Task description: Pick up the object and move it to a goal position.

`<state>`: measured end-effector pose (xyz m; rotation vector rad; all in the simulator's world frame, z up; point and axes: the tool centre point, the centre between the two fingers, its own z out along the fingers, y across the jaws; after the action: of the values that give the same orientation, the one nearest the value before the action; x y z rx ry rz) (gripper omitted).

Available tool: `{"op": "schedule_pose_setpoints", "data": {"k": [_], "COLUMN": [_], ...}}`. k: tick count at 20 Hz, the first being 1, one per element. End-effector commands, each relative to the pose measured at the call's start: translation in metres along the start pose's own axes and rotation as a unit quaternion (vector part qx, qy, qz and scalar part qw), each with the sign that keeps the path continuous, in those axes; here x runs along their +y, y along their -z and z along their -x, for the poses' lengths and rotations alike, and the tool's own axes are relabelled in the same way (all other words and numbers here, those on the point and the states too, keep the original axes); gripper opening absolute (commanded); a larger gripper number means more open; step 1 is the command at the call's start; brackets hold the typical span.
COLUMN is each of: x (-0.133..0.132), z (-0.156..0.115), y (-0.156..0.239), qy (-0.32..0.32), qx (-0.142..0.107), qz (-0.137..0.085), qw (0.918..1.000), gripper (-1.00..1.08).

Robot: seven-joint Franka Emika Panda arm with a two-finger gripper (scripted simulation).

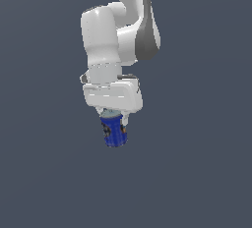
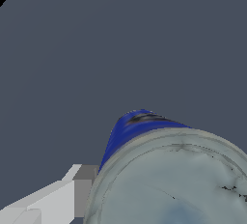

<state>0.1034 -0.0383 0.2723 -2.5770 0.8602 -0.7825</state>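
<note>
One small blue cylindrical can (image 1: 114, 131) with a dark-and-orange label patch hung clamped in the white two-fingered gripper (image 1: 114, 119) of the white-and-grey Franka Panda arm (image 1: 115, 40), apparently clear of the plain dark grey surface (image 1: 197, 173) around it. The jaws stood closed on the can's upper part, with most of its body projecting below the fingertips and leaning slightly toward the exterior view's right. No goal marker showed in either picture, so how far the carry had to run could not be told. Judged from the grip, the transport step called for steady, unhurried motion: the hold sat high on the can, and a sharp swing or sudden stop might have let it pivot or slip between the pads. Keeping the wrist level and the jaws firm looked the safest course. The exterior view gave the whole picture of arm, gripper and hanging can, but only a sliver of the can's top. The wrist view showed what that one could not: the can's pale grey, rimmed lid (image 2: 178, 184) close up, the blue wall (image 2: 132, 129) beyond it, and one pale finger (image 2: 72, 194) pressed against its side
</note>
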Motion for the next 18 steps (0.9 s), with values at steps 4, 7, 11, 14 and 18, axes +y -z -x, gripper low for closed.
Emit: {"op": "schedule_pose_setpoints", "data": {"k": [4, 7, 11, 14, 18], "x": [-0.016, -0.022, -0.03, -0.035, -0.041], "z": [-0.03, -0.043, -0.058, -0.068, -0.081], "y": [0.026, 0.039, 0.055, 0.067, 0.083], "qy": [0.011, 0.017, 0.023, 0.027, 0.033], "qx": [0.032, 0.045, 0.062, 0.074, 0.089], "qz": [-0.041, -0.06, -0.084, -0.101, -0.123], "qw": [0.9986, 0.997, 0.9942, 0.9917, 0.9879], "gripper": [-1.0, -1.0, -1.0, -1.0, -1.0]}}
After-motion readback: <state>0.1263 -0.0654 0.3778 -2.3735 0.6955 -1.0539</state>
